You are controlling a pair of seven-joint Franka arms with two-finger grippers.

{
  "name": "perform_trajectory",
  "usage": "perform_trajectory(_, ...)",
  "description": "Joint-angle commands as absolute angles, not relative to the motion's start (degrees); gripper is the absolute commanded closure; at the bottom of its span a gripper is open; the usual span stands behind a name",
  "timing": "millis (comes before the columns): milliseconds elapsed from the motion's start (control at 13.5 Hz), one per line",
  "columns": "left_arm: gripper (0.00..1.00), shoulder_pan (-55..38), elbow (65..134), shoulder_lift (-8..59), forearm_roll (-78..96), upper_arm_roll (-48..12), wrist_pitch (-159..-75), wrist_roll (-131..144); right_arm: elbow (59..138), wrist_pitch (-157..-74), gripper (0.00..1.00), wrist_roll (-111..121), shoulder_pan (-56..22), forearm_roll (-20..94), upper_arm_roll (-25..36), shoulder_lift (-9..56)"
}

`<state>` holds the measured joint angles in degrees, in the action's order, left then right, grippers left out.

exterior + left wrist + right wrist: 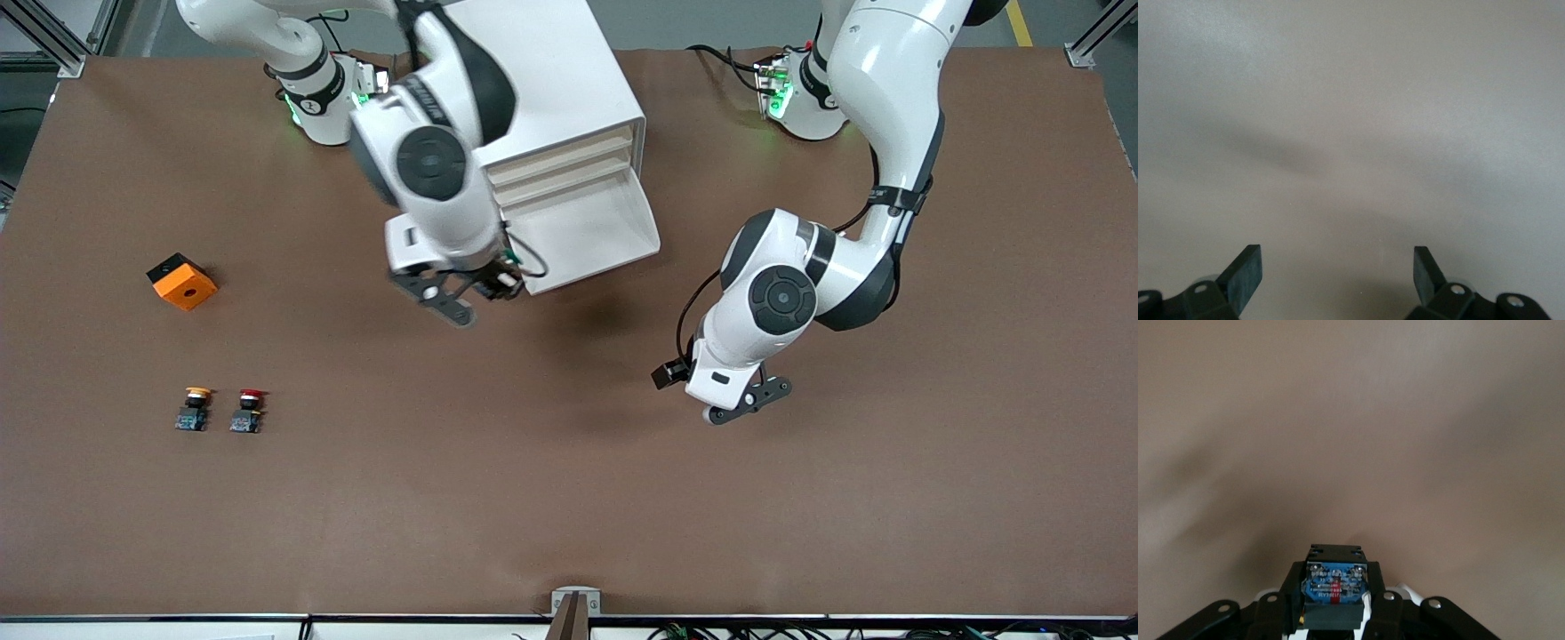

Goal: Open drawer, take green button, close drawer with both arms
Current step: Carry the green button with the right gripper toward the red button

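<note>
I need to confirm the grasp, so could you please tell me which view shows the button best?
The right wrist view: the button fills the right claw, bluish base up. The front view has it hidden under that claw; the left wrist view shows none.

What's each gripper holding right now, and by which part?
The right gripper, over the table just off the open drawer, clamps the button by its body sides, bluish base showing. The left gripper is open, empty.
</note>
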<state>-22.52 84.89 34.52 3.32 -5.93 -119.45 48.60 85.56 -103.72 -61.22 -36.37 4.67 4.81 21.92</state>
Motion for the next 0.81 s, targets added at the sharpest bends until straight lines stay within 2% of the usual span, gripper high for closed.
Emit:
perform_trajectory(0,0.0,-22.5,86.22,32.87,2.02,-5.89,-118.74,48.87,86.57,-103.27,1.0,-51.01,-30.34,5.54,3.87,20.57)
perform_trajectory(148,0.0,-22.41,86.22,33.05,1.93,-5.89,-118.74,48.69,87.36,-103.18,1.0,-45.03,-27.53,4.75,4.04,19.17)
perform_trajectory(517,0.0,-22.15,86.22,33.31,2.02,-5.71,-118.74,48.34,90.87,-100.37,1.0,-20.44,-13.91,4.66,3.96,15.56)
perform_trajectory(738,0.0,-22.06,86.22,33.4,2.37,-5.71,-118.83,48.34,96.48,-104.39,1.0,-13.55,-9.94,4.57,4.04,14.94)
